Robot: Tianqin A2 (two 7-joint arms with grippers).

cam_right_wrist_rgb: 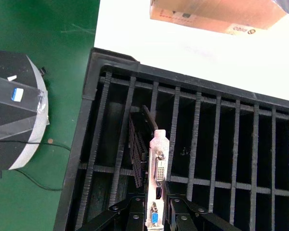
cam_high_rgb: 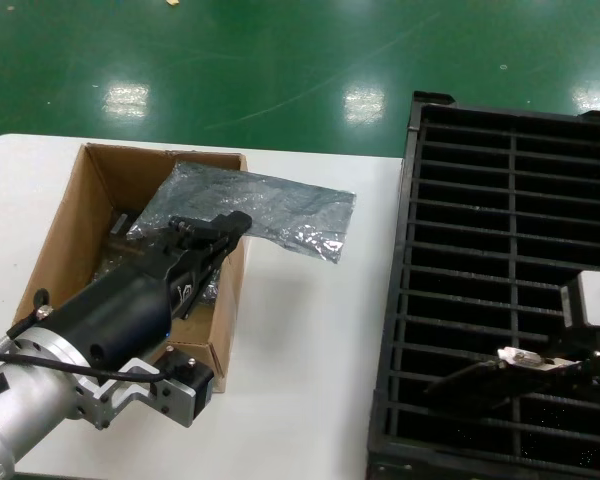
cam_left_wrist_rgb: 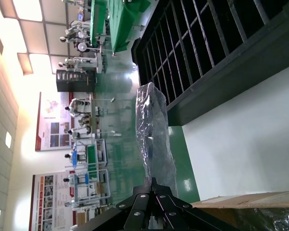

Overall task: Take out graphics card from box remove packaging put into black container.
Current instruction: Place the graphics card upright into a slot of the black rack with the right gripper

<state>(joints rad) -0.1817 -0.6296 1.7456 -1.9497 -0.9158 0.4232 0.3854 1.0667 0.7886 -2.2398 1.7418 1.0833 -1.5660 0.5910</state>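
Note:
My left gripper (cam_high_rgb: 242,222) hovers over the brown box (cam_high_rgb: 68,232) and is shut on one edge of the crinkly silvery packaging (cam_high_rgb: 280,208). The bag stretches from the box's far right corner out over the table. In the left wrist view the packaging (cam_left_wrist_rgb: 151,130) runs away from the shut gripper (cam_left_wrist_rgb: 154,181). Over the near part of the black container (cam_high_rgb: 410,250), my right gripper (cam_high_rgb: 538,366) is shut on the graphics card (cam_high_rgb: 480,380). The right wrist view shows the card's silver bracket (cam_right_wrist_rgb: 158,168) clamped in that gripper (cam_right_wrist_rgb: 156,204), with the board above the slots of the container (cam_right_wrist_rgb: 94,96).
The white table (cam_high_rgb: 310,340) carries the box on the left and the container on the right, with a bare strip between them. More crinkly bagged items (cam_high_rgb: 120,258) lie inside the box. Green floor (cam_high_rgb: 280,60) lies beyond the table. A grey round base (cam_right_wrist_rgb: 14,110) stands beside the container.

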